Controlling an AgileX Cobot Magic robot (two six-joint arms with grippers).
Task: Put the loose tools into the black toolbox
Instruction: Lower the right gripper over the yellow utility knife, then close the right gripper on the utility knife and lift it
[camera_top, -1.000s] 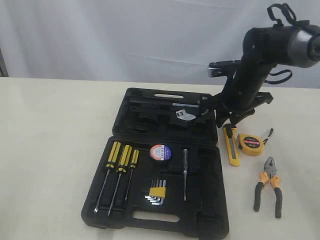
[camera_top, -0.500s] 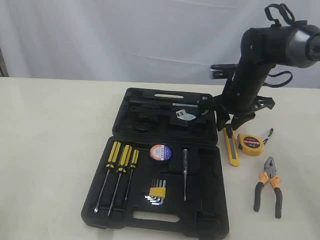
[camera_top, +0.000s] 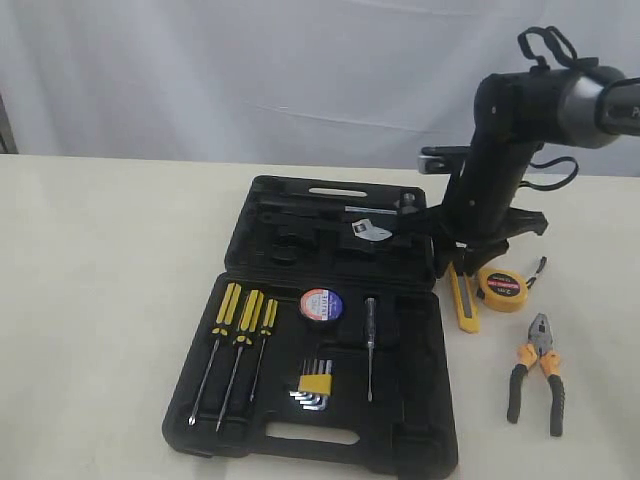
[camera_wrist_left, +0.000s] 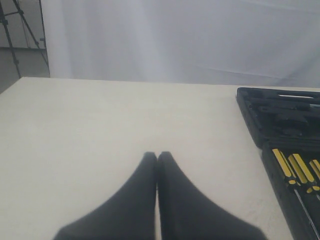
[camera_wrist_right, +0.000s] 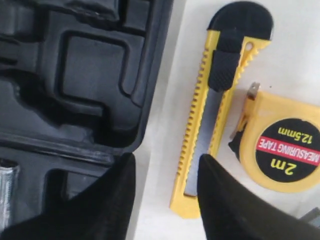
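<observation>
Left jaws: clenched on nothing, tips pressing together above the cream worktop (camera_wrist_left: 75, 130).
Black plastic toolbox (camera_top: 412, 350): lying open, with the black tape roll with white-red-blue label (camera_top: 321, 304) sitting inside.
Right jaws: released, hanging spread over the yellow utility knife (camera_top: 464, 305); one end of it is showing between them, contact unclear.
Yellow round tape measure (camera_top: 502, 288): lying just beside the knife.
Pliers with orange-and-black handles (camera_top: 538, 372): lying apart, outside the jaws.

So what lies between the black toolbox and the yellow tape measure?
The yellow utility knife, lying on the table alongside the toolbox edge, tape measure on its other side. Clearest in the right wrist view.
</observation>
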